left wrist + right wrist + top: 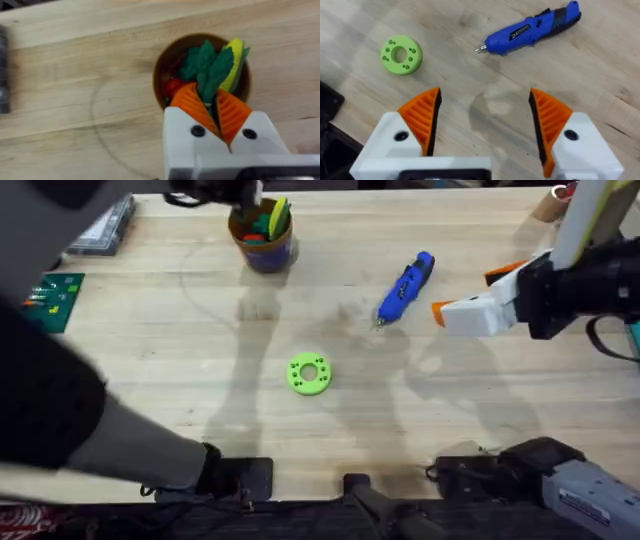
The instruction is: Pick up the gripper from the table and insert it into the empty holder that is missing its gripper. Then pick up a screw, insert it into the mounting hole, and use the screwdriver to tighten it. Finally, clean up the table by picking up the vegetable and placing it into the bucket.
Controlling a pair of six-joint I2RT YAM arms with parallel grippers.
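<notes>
Overhead: screwdriver (406,286) and green disc (309,374) lie on the surface (180,360); bucket (263,238) stands at the far edge. Left wrist: left pincer (216,112) clenched on the vegetable (210,70) over the bucket (162,65). Right wrist: right pincer (485,117) released above the surface, near the screwdriver (530,29) and disc (401,54).

Screwdriver (532,29) carries small white marking on barrel, perhaps brand; too blurred to read.

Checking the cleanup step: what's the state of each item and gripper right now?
Left gripper: shut on the vegetable, over the bucket.
Right gripper: open, holding nothing, above the table.
Bucket: upright, toy food inside.
Screwdriver: lying flat on the table, untouched.
Green disc: flat on the table.
</notes>
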